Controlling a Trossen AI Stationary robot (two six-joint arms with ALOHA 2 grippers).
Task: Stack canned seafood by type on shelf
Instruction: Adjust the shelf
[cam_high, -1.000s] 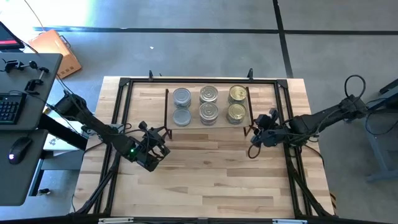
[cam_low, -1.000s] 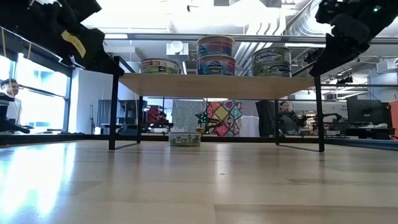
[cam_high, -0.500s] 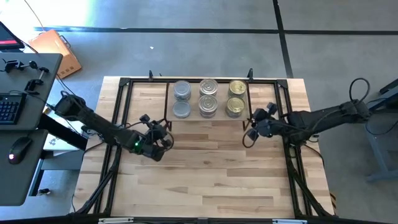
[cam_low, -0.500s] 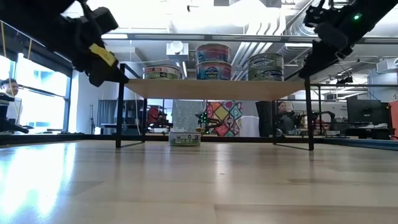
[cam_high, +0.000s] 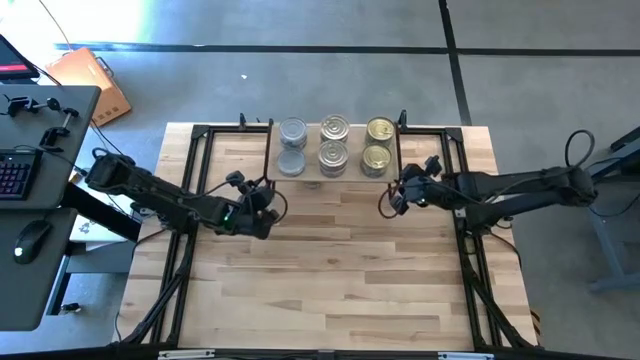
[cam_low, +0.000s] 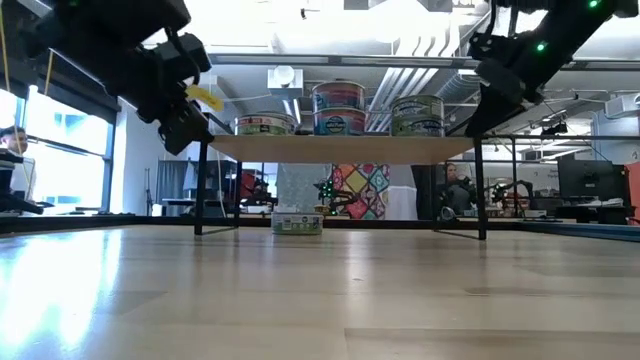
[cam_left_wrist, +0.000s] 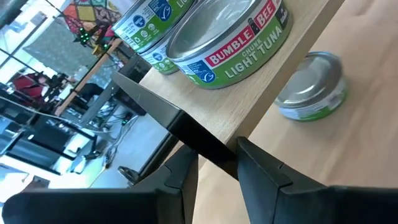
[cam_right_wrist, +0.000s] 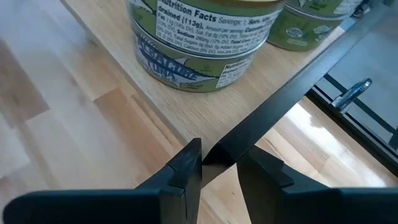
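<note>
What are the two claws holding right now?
Left gripper: jaws closed on the shelf's black metal leg.
Right gripper: jaws closed on the shelf's other leg.

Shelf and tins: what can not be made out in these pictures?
High view: the shelf hides the lone tin under it.
Low view: front tins hide the rear row; lone tin's label too small.
Right wrist view: picture edge cuts off the nearest tin.

Open-plan office or robotics lab: exposed ceiling ducts (cam_low: 440, 40) and strip lights, big windows (cam_low: 60, 150), concrete floor (cam_high: 300, 80). Desk (cam_high: 40, 200) with keyboard (cam_high: 12, 175) and mouse (cam_high: 33, 235) beside the table's left edge. Seated person (cam_low: 12, 170) at far left.
</note>
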